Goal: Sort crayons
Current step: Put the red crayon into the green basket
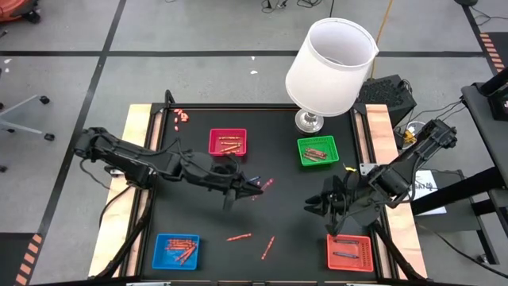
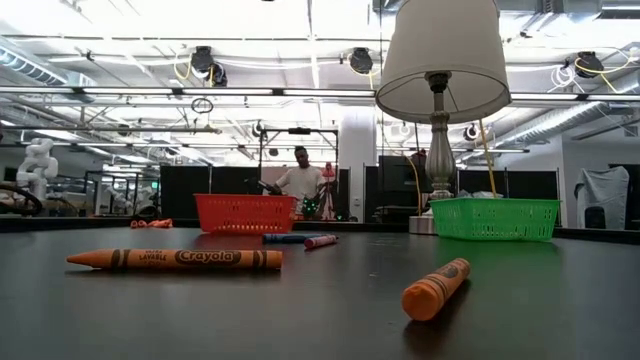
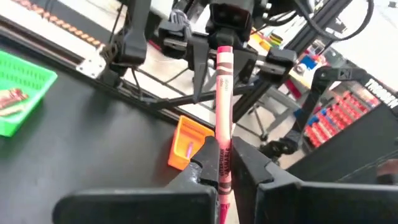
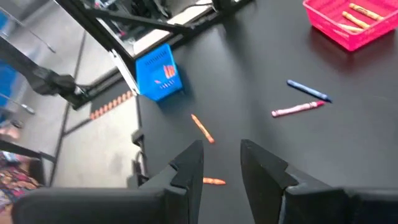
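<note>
Left hand (image 3: 222, 163): pinching pink crayon (image 3: 222, 106), lifted over mid tabletop (image 1: 294, 230).
Right hand (image 4: 222, 163): spread, empty, near orange tray (image 1: 350, 252).
Tip: hold tight, go slow to matching tray, drop low.
Loose crayons (image 1: 252, 242): still on tabletop.

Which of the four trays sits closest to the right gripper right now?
The red tray, at the table's front right just beside the right gripper; the others sit farther off.

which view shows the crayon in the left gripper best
The left wrist view: the pink crayon stands clamped between the left gripper fingers, label visible. The high view shows only a pink sliver at the fingertips. The low and right wrist views don't clearly show it.
</note>
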{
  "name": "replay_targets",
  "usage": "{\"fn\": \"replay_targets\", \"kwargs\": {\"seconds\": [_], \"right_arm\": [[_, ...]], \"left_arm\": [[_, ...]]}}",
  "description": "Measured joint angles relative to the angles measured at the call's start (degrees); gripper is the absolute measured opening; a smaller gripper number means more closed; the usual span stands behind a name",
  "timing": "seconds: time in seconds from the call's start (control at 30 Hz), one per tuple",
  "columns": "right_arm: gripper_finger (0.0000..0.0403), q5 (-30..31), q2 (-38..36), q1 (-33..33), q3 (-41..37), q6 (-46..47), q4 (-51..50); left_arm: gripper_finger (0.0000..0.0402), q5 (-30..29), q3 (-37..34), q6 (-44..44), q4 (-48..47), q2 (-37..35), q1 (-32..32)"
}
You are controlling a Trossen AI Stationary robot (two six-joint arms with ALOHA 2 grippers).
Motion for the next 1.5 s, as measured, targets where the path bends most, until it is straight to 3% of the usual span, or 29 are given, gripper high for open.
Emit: {"fn": "replay_targets", "kwargs": {"seconds": [0.47,0.97,1.5], "right_arm": [[0.009,-0.2,0.0,-0.7,0.0,0.6,5.2],[0.009,-0.6,0.0,-0.7,0.0,-1.1,5.2],[0.009,-4.8,0.0,-0.6,0.0,-1.5,5.2]], "left_arm": [[0.0015,-0.6,0.0,16.7,-0.2,-0.3,0.7],[0.0015,-2.0,0.0,49.4,0.2,-0.3,1.1],[0.0015,-3.1,0.0,53.0,0.1,-0.3,1.1]]}}
